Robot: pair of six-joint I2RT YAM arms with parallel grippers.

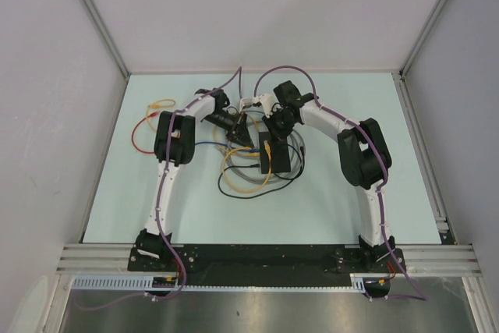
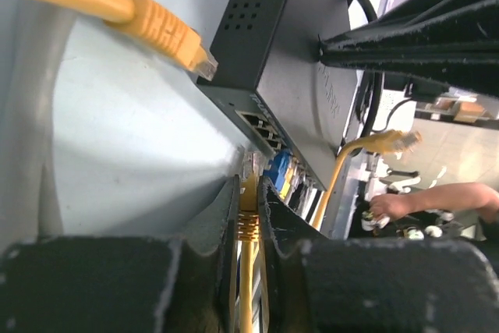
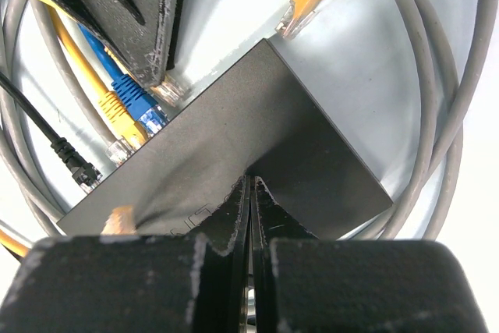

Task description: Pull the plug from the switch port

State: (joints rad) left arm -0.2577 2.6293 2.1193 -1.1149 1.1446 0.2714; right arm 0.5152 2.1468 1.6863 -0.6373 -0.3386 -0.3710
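The black switch lies flat in the middle of the table, its socket row facing my left gripper. My left gripper is shut on a yellow plug at that socket row. The plug's clear tip meets the switch's edge; whether it sits inside the port is hidden by the fingers. Blue and yellow plugs sit in the neighbouring sockets. My right gripper is shut with its tips pressed on the switch's top, holding nothing.
A loose orange plug lies on the table beside the switch's corner. Grey cables loop round the switch, and a black plug enters its end. More orange cable lies at the far left.
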